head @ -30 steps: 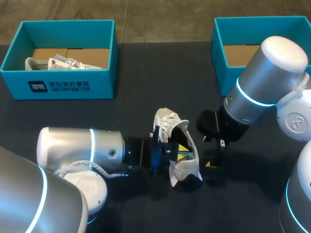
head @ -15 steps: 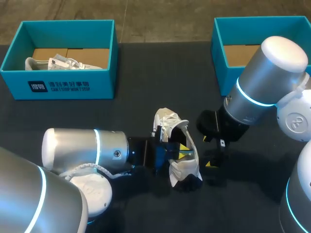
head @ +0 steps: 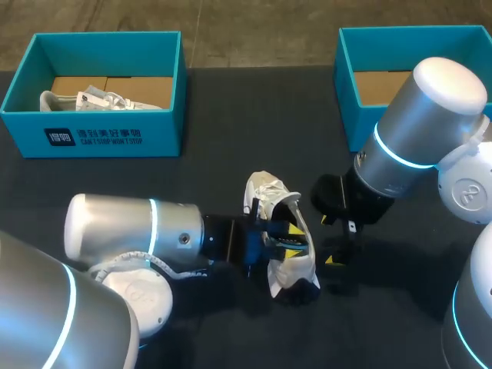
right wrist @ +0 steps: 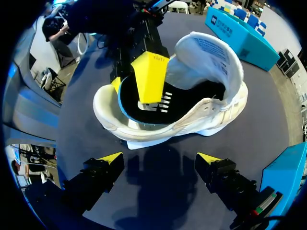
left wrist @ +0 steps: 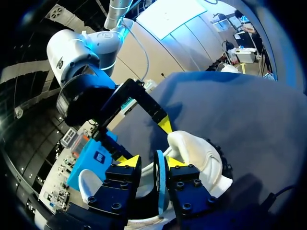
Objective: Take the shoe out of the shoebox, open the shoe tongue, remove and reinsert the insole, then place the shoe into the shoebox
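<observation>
A white shoe (head: 286,270) stands upright on its sole in the middle of the dark table, tongue pulled back. Its black, blue-edged insole (right wrist: 184,98) rests inside the opening. My left gripper (head: 288,234) reaches into the shoe from the left. In the left wrist view the left gripper (left wrist: 152,161) stands open, with the insole's blue edge (left wrist: 159,187) upright between the fingers and a gap on one side. My right gripper (head: 329,241) hangs wide open just right of the shoe (right wrist: 192,122), touching nothing; its own view shows the right gripper (right wrist: 160,158) short of the sole.
A teal shoebox (head: 100,134) at the back left holds another white shoe (head: 100,98). A second teal shoebox (head: 350,100) stands at the back right, partly behind my right arm. Bare dark tabletop lies between the boxes and the shoe.
My left arm slid a little right, deeper into the shoe, and its fingers have parted from a tight pinch on the insole. The right arm and the shoe stayed still.
</observation>
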